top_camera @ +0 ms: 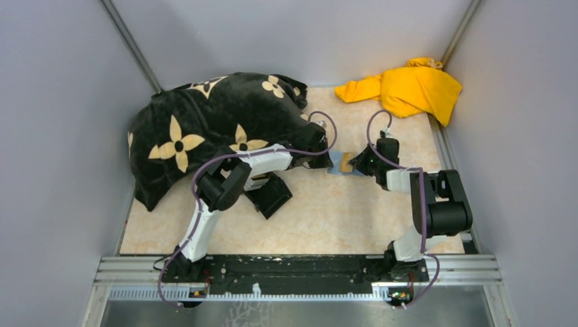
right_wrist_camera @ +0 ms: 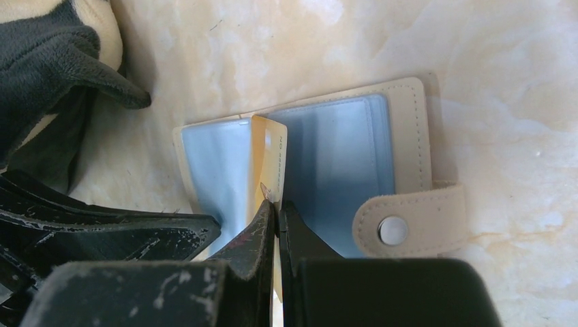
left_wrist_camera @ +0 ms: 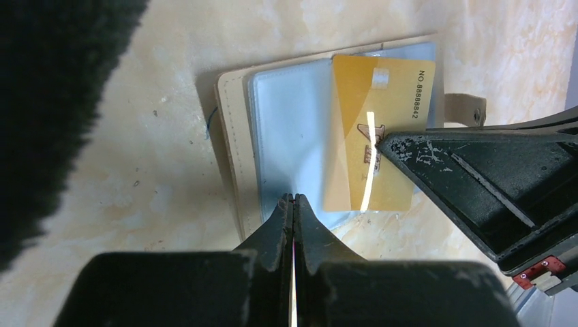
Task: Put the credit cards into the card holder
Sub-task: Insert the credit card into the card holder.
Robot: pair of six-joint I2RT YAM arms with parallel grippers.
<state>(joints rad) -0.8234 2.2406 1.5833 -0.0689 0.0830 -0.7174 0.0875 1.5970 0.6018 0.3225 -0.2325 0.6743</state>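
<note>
Right wrist: your right hand is pinching the gold card; your left hand, pressed together, is touching the wallet. You should be easing the card's edge in squarely.

1. Black plush cloth with cream flower motifs, heaped at the far left against the grey wall.
2. Yellow cloth, crumpled, in the far right corner.
3. Black box, set askew on the cream marble-patterned tabletop, just beside the plush cloth.
</note>
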